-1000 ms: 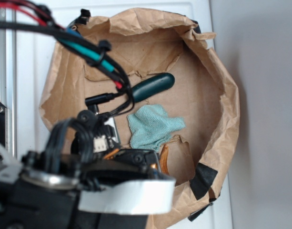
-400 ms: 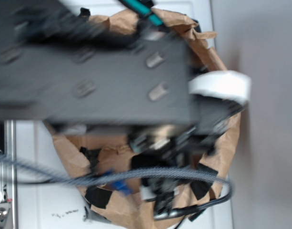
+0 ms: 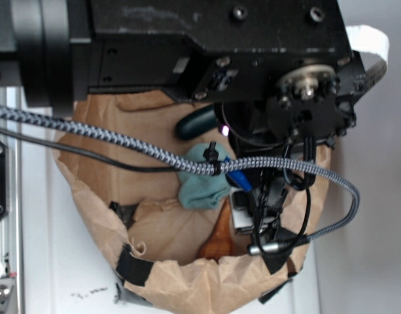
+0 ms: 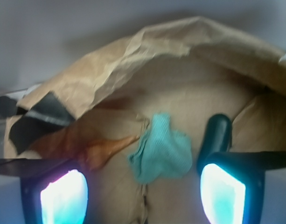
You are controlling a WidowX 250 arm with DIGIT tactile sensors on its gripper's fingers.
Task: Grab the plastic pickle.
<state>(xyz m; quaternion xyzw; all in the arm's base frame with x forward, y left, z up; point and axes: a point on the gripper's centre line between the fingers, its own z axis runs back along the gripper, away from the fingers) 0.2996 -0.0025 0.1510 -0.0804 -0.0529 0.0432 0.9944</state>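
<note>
Item one: my tool [image 4: 143, 191], seen from the wrist, is standing with its two fingers [image 4: 63, 198] spread wide apart, nothing between them, both pads glowing cyan.

Item two: the plastic pickle [image 4: 216, 139], dark green and glossy, is lying on the paper floor just beyond my right-hand finger, its near end hidden behind that finger. In the exterior view only one rounded end of the plastic pickle [image 3: 195, 123] is showing under my arm.

Item three: a teal cloth [image 4: 162, 151], crumpled, is sitting between the fingers and farther off, just left of the pickle; whether they touch I cannot tell.

Item four: an orange-brown piece [image 4: 105, 148] is lying left of the cloth.

Item five: a brown paper bag [image 3: 187, 284], walls crumpled and patched with black tape [image 3: 133, 267], is holding all three.

Item six: a braided cable [image 3: 108, 137] is crossing the exterior view.
</note>
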